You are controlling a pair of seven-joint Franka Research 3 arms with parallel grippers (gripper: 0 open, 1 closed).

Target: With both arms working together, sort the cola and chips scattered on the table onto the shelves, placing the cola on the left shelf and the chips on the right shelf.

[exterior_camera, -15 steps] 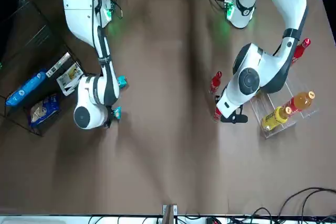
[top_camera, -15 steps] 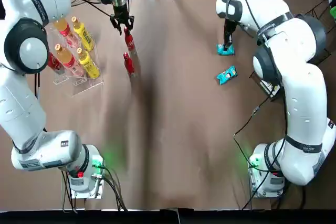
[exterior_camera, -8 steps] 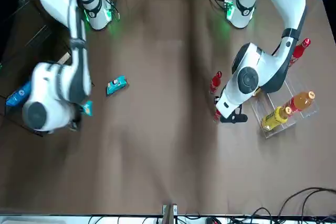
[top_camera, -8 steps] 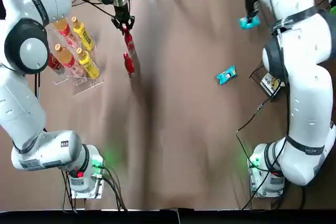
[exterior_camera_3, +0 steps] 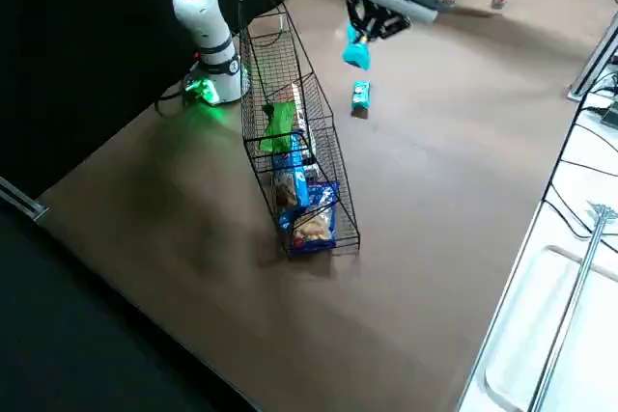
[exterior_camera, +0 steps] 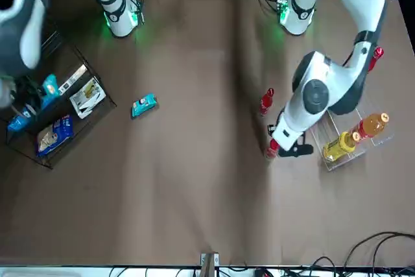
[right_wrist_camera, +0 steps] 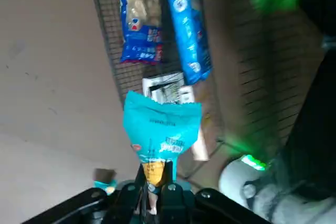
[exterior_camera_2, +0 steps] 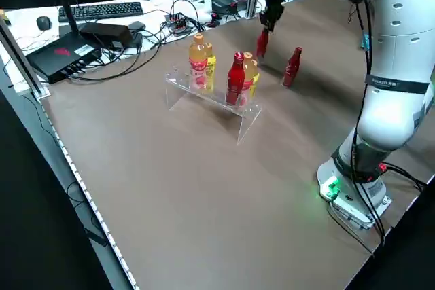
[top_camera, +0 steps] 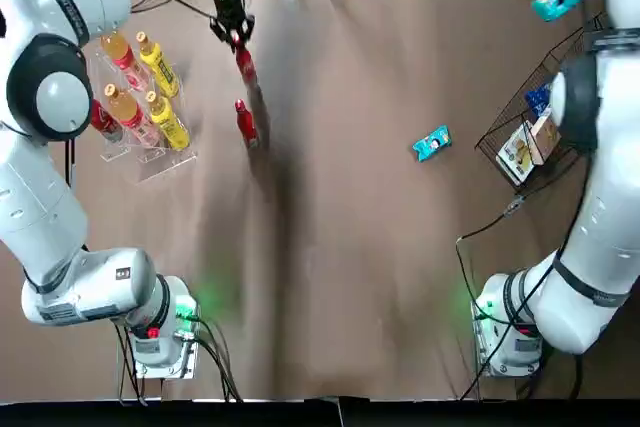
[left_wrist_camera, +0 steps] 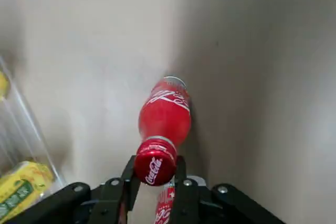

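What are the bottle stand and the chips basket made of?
The bottle stand looks like clear, shiny plastic, maybe acrylic, because the table shows right through it. The basket seems to be thin metal wire painted black: you can see its crisscross mesh. It could be plastic-coated, though.

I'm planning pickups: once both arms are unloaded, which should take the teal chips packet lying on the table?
Probably the right. The packet lies nearer the wire basket rack, where the right fingers hold another teal packet. The left gripper holds cola.
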